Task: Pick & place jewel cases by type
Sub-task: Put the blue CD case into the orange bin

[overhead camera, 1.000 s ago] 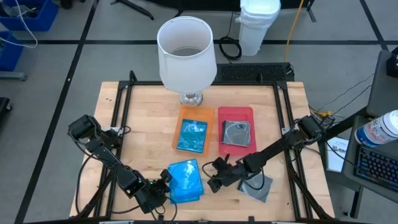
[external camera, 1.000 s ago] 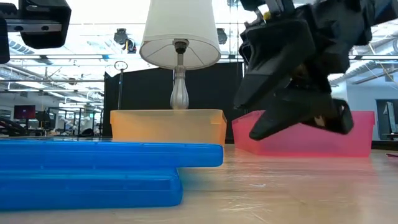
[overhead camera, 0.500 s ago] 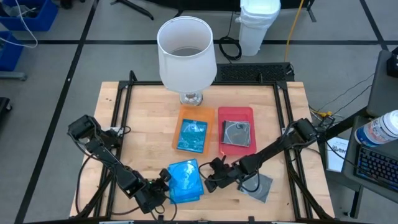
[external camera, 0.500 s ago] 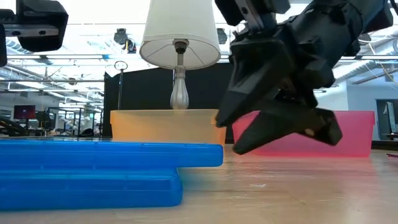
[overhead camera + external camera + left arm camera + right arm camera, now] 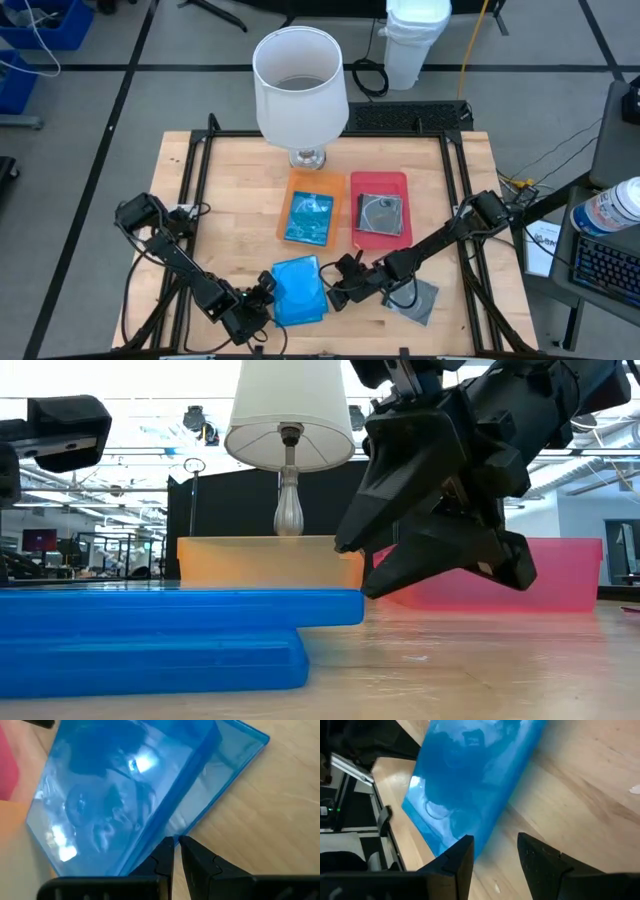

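Two stacked blue cases are flanked low in the frame: left gripper fingers pressed together, right gripper fingers spread, nothing held.

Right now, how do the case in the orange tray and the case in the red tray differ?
The case in the orange tray is translucent blue; the case in the red tray is clear grey with a silvery disc showing. The blue one sits left of the grey one. Both lie flat, untouched by either claw.
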